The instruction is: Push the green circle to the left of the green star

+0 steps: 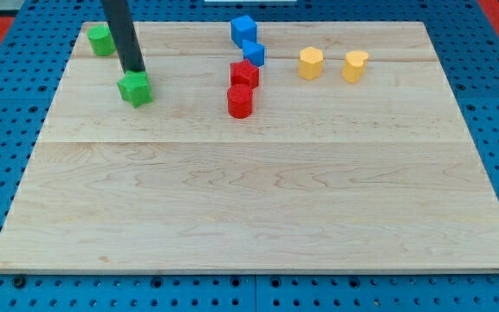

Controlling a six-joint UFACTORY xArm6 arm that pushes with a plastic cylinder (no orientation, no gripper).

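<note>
A green block [135, 88] with a jagged, star-like outline sits in the upper left part of the wooden board [249, 199]. A second green block [102, 39], rounder and likely the circle, sits near the board's top left corner. My rod comes down from the view's top. My tip [133, 70] rests right at the top edge of the star-like green block, apparently touching it. It is below and to the right of the rounder green block, apart from it.
Two blue blocks [243, 29] [253, 53] stand at the top centre. Two red blocks [244, 74] [240, 100] stand just below them. Two yellow blocks [311, 62] [354, 66] stand to the right. Blue pegboard surrounds the board.
</note>
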